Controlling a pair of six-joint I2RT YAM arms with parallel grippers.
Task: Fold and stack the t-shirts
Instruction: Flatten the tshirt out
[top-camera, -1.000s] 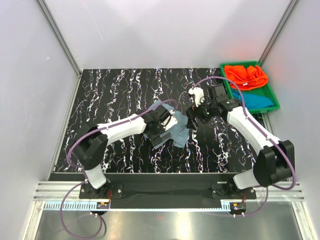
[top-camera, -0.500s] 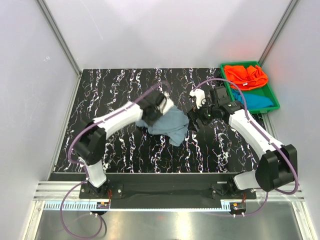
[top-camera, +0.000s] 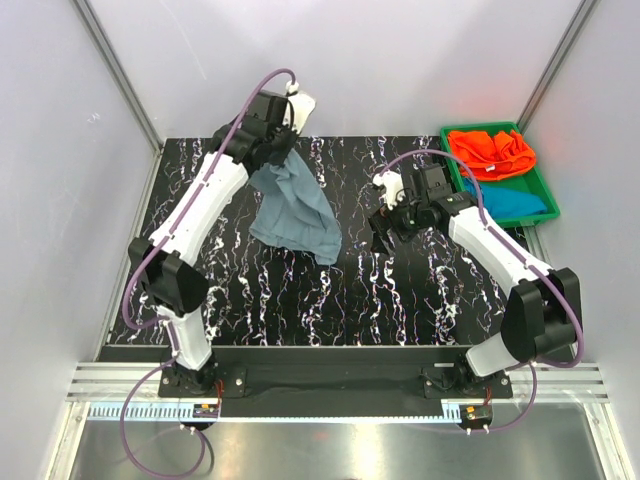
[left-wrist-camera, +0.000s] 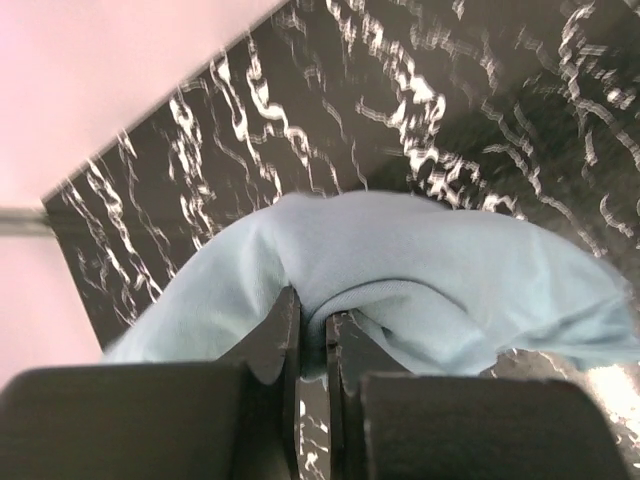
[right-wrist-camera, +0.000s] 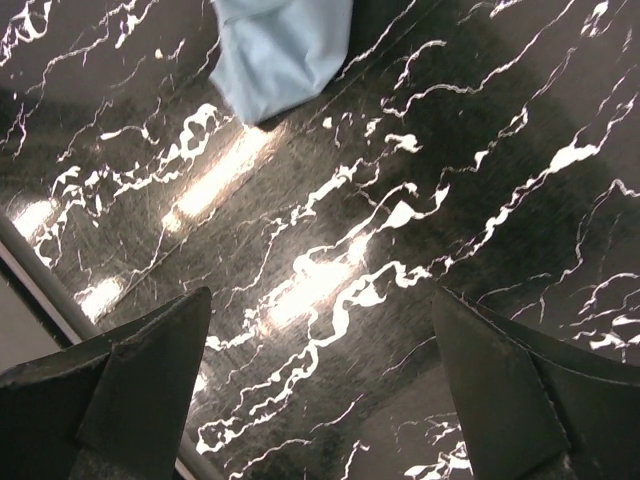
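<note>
Left gripper (left-wrist-camera: 313, 318) holds one grey-blue t-shirt (top-camera: 295, 215); two t-shirts (top-camera: 490, 150) fill one tray (top-camera: 530, 219).

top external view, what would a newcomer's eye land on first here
The grey-blue t-shirt hangs in a long drape from the left gripper, which is shut on it high over the far left of the black marbled table. Next comes the green tray at the far right corner, holding the orange t-shirt and the teal-blue t-shirt. The right gripper hovers open over the table mid-right.
</note>
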